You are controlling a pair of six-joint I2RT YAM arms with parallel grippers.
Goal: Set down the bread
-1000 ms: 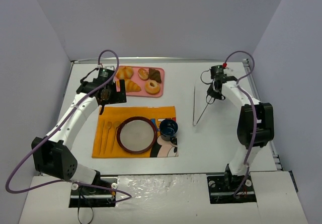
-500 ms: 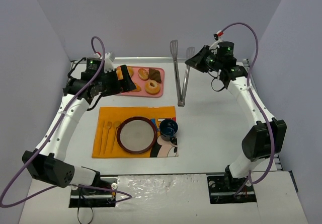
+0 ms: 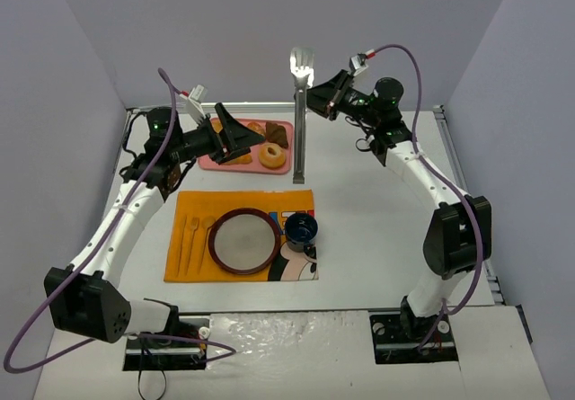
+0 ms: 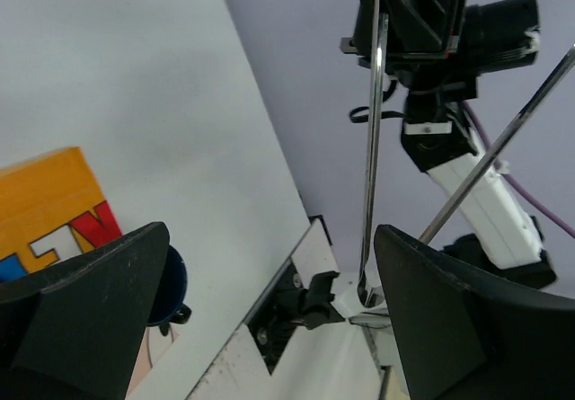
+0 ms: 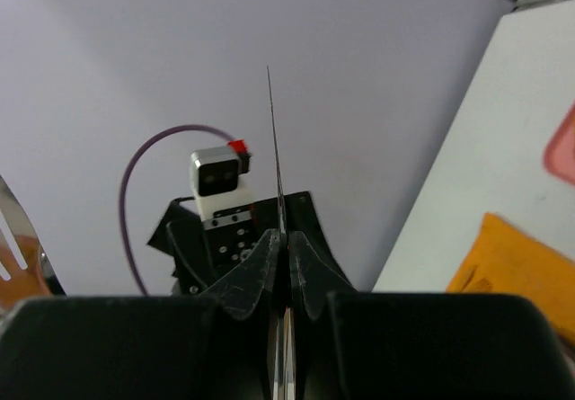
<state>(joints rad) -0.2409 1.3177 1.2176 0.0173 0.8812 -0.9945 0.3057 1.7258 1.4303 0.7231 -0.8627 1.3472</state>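
Pink tray (image 3: 256, 167) lies half hidden beneath the left arm's (image 3: 135, 207) spread jaws

Pink tray (image 3: 257, 168); orange cartoon-print placemat (image 3: 193, 207); silver tongs (image 3: 299, 130).

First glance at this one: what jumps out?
The metal tongs jump out first, spread open in the right gripper and held upright over the far middle of the table. Facing them, the left gripper hangs wide open over the pink pastry tray. The plate on the orange placemat sits bare.
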